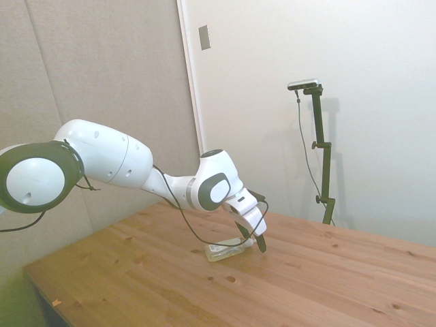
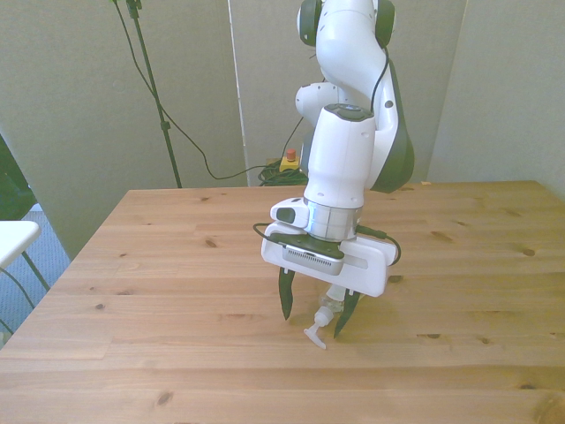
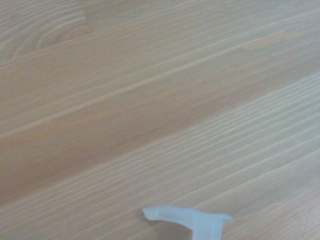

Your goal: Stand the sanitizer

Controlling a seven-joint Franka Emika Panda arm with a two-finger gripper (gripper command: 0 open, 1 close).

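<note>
The sanitizer [image 1: 223,253] lies on its side on the wooden table [image 2: 132,265], a clear bottle of pale yellowish liquid. In the front view only its neck and white pump nozzle [image 2: 315,334] show; the body is hidden behind my hand. My gripper [image 2: 312,325] is open and low over the table, one dark finger on each side of the pump neck. From the side, the gripper [image 1: 252,241] stands at the bottle's nozzle end. The wrist view shows the white nozzle [image 3: 192,220] on bare wood.
A white object [image 2: 11,238] pokes in at the front view's left edge, off the table. A red button [image 2: 289,160] and cables lie at the back edge of the table. Bare wood [image 1: 327,272] surrounds the bottle.
</note>
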